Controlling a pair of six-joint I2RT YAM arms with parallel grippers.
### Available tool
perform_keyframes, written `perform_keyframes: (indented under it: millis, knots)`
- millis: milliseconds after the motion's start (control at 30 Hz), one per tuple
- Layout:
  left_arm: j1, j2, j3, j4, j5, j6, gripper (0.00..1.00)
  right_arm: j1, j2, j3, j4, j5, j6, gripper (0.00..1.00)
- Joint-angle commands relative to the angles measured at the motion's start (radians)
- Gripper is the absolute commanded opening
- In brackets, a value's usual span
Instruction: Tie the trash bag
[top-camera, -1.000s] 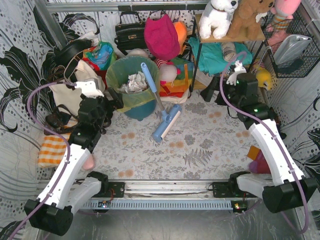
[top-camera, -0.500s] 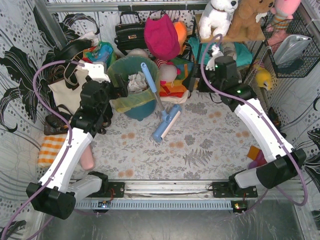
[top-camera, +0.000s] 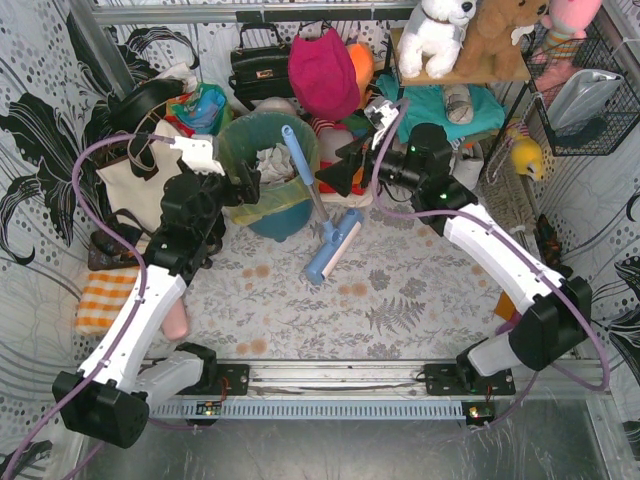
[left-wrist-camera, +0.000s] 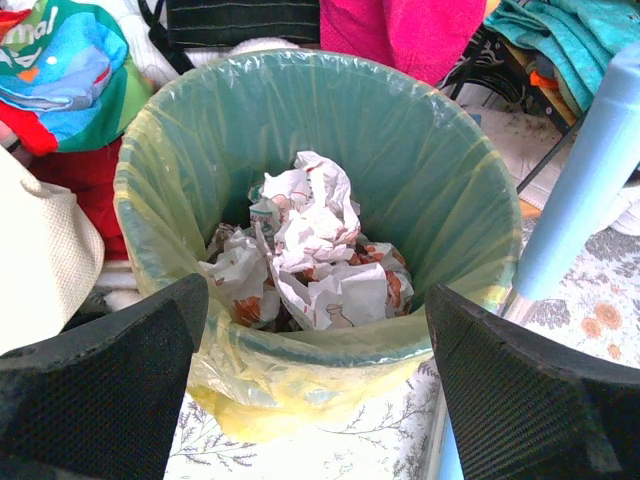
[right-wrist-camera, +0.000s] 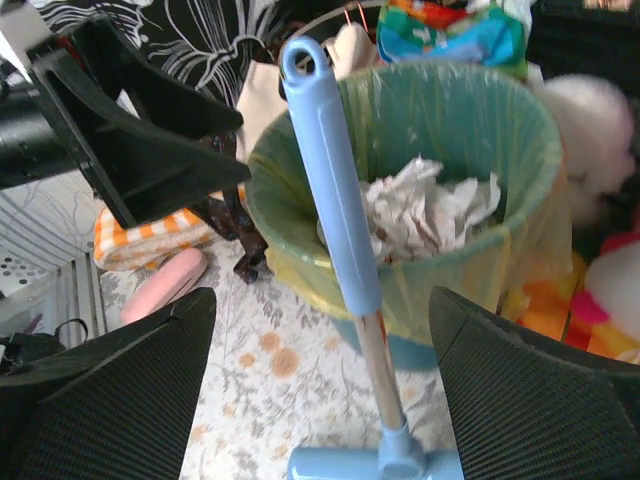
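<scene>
The trash bag (top-camera: 262, 206) is thin yellow-green plastic lining a teal round bin (top-camera: 285, 222), its edge folded over the rim; crumpled white paper (top-camera: 268, 163) lies inside. My left gripper (top-camera: 244, 184) hovers open at the bin's left rim, touching nothing. In the left wrist view the bag's overhang (left-wrist-camera: 300, 385) shows between the spread fingers of the left gripper (left-wrist-camera: 318, 300). My right gripper (top-camera: 336, 172) is open just right of the bin. In the right wrist view the right gripper (right-wrist-camera: 322, 300) frames the bag (right-wrist-camera: 470, 110), with a blue handle (right-wrist-camera: 335, 190) in front of it.
A blue squeegee (top-camera: 333, 243) leans its handle on the bin's right rim. A cream tote bag (top-camera: 138, 188) stands left of the bin. A black handbag (top-camera: 262, 66), a magenta bag (top-camera: 322, 76) and toys crowd behind. An orange checked cloth (top-camera: 104, 300) lies at the left.
My right arm has swung left from the right side to the bin's right rim. My left arm has pushed forward to the bin's left rim. Both grippers stay open.
</scene>
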Motion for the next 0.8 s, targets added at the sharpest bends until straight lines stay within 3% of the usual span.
perform_keyframes:
  millis: [0, 200, 767]
  knots:
    - [-0.002, -0.032, -0.038, 0.122, 0.031, 0.03, 0.98, 0.008, 0.065, 0.058, 0.254, -0.084, -0.071, 0.86]
    - [-0.002, -0.054, -0.08, 0.139, -0.049, 0.018, 0.98, 0.023, 0.162, 0.147, 0.262, -0.071, -0.083, 0.8]
    - [-0.002, -0.061, -0.105, 0.136, -0.113, 0.026, 0.98, 0.048, 0.297, 0.167, 0.355, -0.111, -0.085, 0.67]
